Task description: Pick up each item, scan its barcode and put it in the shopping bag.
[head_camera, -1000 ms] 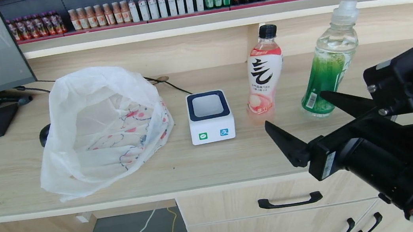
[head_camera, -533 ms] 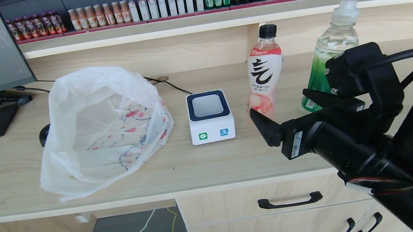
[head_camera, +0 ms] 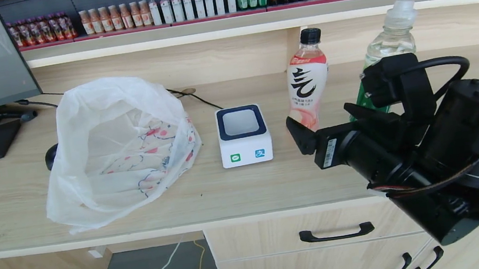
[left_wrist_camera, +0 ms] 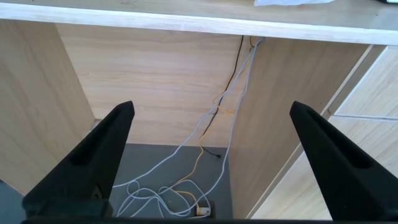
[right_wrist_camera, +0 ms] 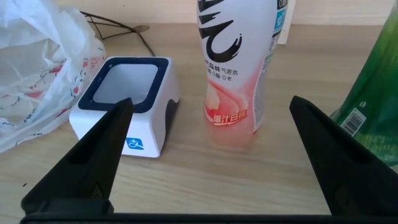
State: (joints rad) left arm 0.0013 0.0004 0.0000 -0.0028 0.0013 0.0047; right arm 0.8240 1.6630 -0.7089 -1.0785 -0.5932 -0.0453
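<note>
Change: over the last second the right gripper (head_camera: 318, 114) has swung in from the right, away from the front of the green bottle (head_camera: 388, 48) and toward the pink bottle (head_camera: 306, 79). The bottles, the scanner (head_camera: 243, 135) and the shopping bag (head_camera: 120, 145) have not moved.
Meaning: the pink bottle looks like the first pick. Both bottles stand upright on the counter (head_camera: 228, 191), unscanned and unbagged.
Right hand: released, jaws wide apart, nothing held. In the right wrist view the pink bottle stands between the two fingers but farther off, not touched.
Left hand: the left gripper (left_wrist_camera: 211, 106) is also spread and empty. It hangs below the counter top, facing loose cables.
Room around the pick: the scanner sits just left of the pink bottle with a gap between them, and the green bottle is near on the right. The left finger probably has the tighter clearance.
Edges: a raised back wall (head_camera: 165, 65) stands close behind both bottles, so an overshoot could tip them against it.
Path to bag: the bag lies left of the scanner with its mouth open, and bare counter lies nearer.
</note>
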